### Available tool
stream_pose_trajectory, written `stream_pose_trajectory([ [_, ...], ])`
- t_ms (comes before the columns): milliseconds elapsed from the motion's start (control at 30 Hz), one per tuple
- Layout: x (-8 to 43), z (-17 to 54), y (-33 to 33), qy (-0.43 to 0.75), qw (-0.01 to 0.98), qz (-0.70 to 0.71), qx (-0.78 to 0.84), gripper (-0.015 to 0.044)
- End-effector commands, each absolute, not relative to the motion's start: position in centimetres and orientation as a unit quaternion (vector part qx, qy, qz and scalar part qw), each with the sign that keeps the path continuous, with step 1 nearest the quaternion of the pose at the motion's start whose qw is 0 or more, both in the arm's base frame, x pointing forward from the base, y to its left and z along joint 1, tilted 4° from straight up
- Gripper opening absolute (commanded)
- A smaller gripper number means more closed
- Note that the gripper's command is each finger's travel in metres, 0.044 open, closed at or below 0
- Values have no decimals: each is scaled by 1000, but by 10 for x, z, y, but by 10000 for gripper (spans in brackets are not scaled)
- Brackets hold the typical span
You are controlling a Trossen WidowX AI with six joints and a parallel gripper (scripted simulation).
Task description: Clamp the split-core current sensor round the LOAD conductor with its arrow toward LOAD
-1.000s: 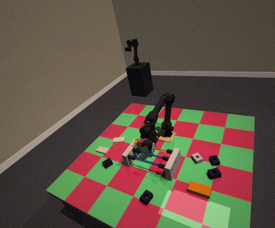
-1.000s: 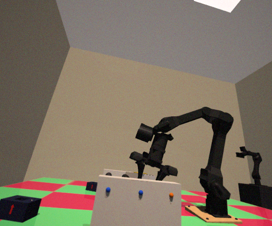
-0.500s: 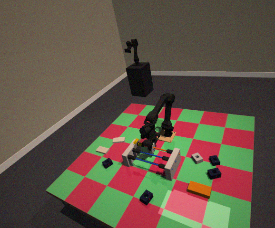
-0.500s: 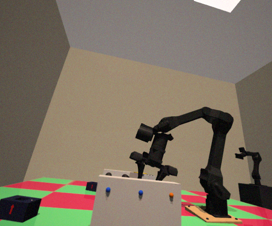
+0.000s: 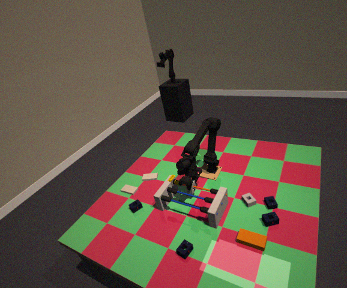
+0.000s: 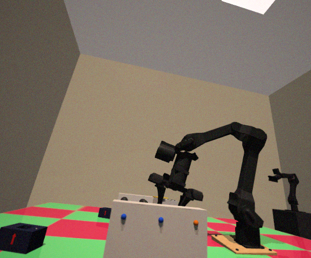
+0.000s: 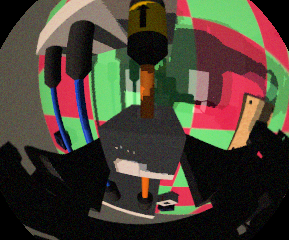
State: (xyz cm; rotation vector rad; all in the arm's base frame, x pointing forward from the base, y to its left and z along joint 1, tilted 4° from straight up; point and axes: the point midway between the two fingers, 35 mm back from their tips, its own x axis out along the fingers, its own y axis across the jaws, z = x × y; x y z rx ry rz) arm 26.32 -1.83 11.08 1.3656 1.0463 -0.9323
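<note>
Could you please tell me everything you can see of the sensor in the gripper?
The current sensor is a dark grey, blocky body with bevelled upper corners and a matt, plastic-like look. It carries a pale label-like patch and a few small light specks. It sits between the fingers of the gripper, which is shut on it, and lies in line with the orange conductor, which shows on both sides of it. Whether it has latched, and which way its arrow points, I cannot tell.
</note>
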Motion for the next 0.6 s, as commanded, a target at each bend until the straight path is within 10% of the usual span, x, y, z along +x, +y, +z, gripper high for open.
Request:
stream_pose_trajectory([
  [0, 263, 111, -18, 444, 558, -395, 579, 104],
  [133, 263, 114, -19, 443, 559, -394, 579, 0],
  [567, 263, 111, -18, 450, 554, -402, 574, 0],
])
